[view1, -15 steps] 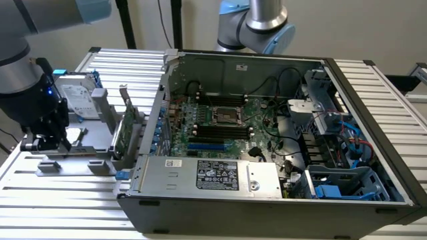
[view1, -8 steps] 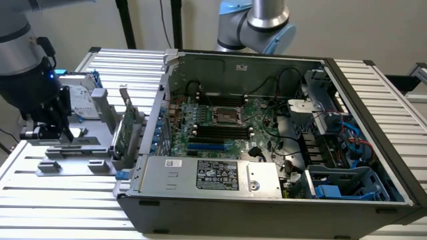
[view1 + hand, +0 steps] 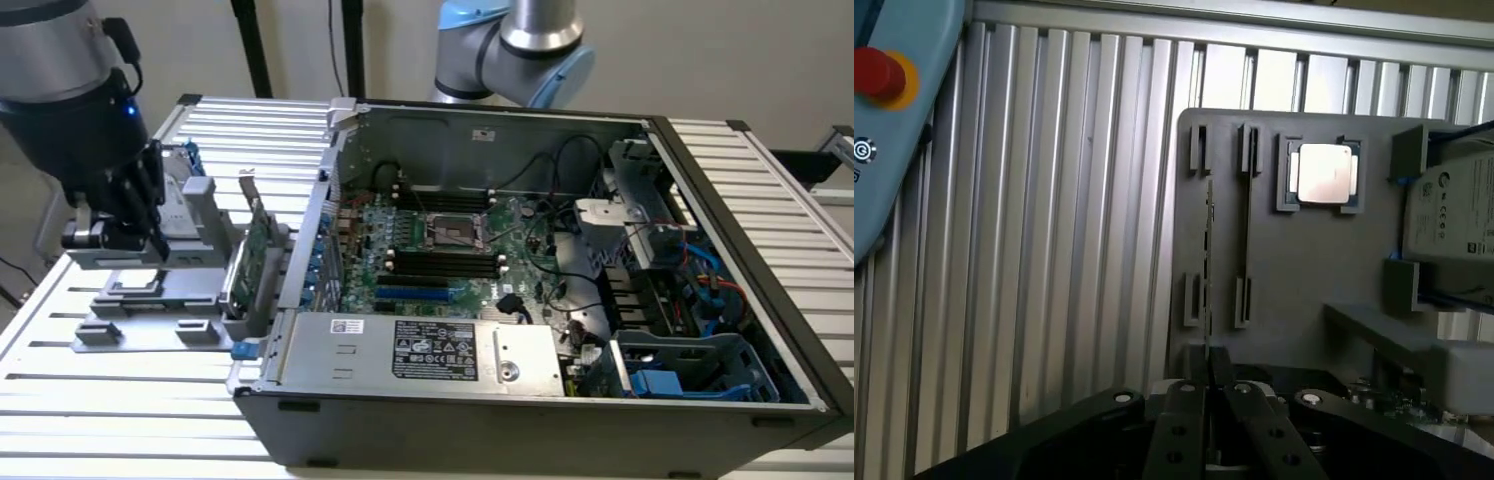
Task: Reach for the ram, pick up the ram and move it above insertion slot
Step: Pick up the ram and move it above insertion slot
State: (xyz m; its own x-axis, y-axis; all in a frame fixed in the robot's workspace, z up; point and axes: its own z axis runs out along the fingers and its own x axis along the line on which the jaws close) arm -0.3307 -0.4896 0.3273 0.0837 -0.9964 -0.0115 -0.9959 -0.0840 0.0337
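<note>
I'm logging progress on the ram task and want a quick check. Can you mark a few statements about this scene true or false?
1. The ram stands on edge in the grey fixture. True.
2. The gripper is over the motherboard. False: it is at the fixture, on the exterior view's left of the computer case.
3. A square processor chip lies in the fixture. True.
4. The computer case is closed. False: its side is open and the motherboard shows.
</note>
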